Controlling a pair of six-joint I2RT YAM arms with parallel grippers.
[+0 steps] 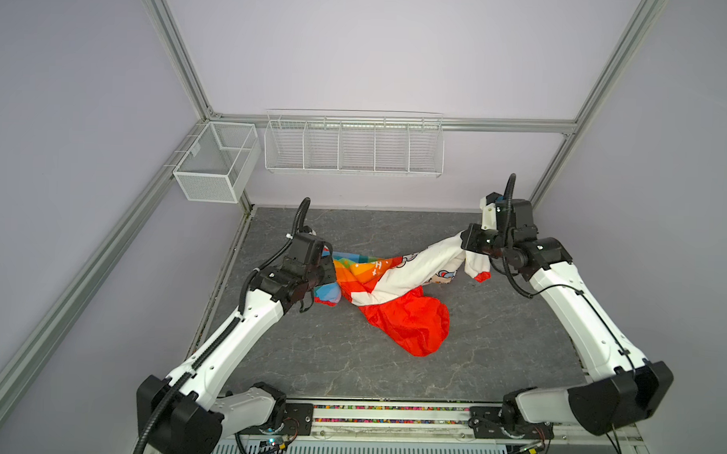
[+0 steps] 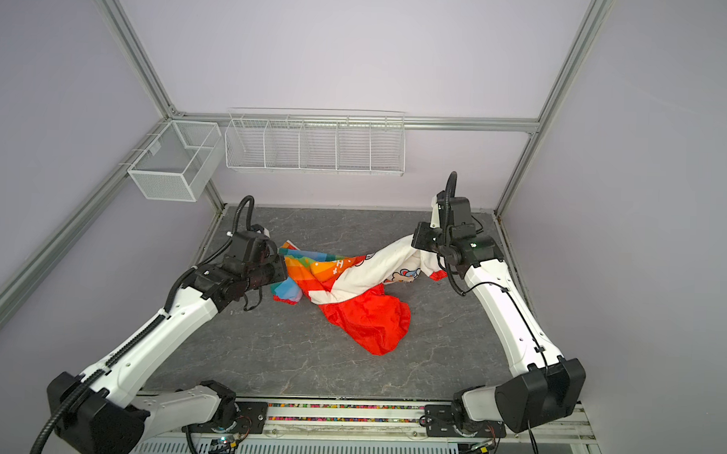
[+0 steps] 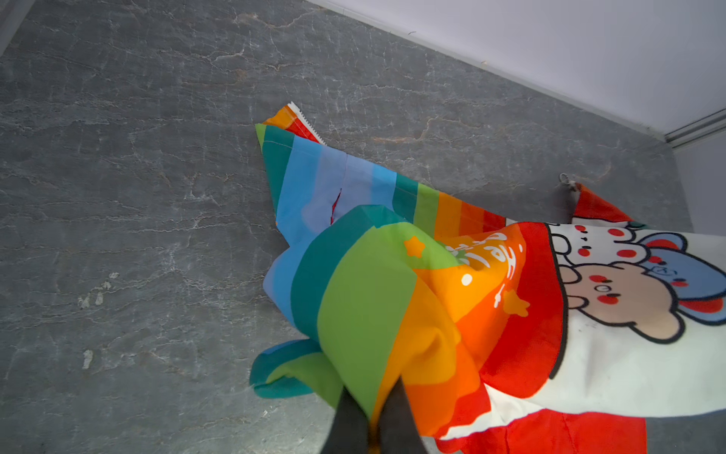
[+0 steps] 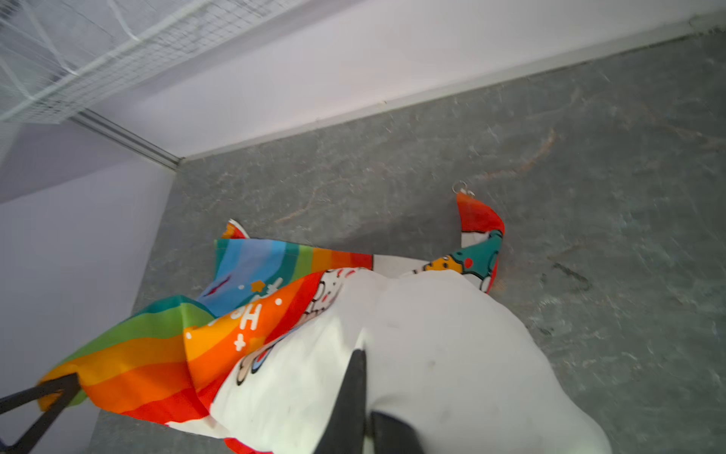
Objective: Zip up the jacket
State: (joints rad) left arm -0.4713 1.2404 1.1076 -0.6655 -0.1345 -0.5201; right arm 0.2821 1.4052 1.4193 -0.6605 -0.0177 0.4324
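My left hand (image 3: pixel 373 408) and right hand (image 4: pixel 367 393) clamp the jacket's (image 1: pixel 393 279) halves apart; zipper (image 3: pixel 306 120) not yet joined.

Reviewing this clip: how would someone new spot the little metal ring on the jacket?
Over the grey marbled table, the jacket is stretched between the left gripper and the right gripper. Near the right gripper, a red corner pokes out past the white half. The metal ring sits at that corner's tip, the only metal glint on the fabric.
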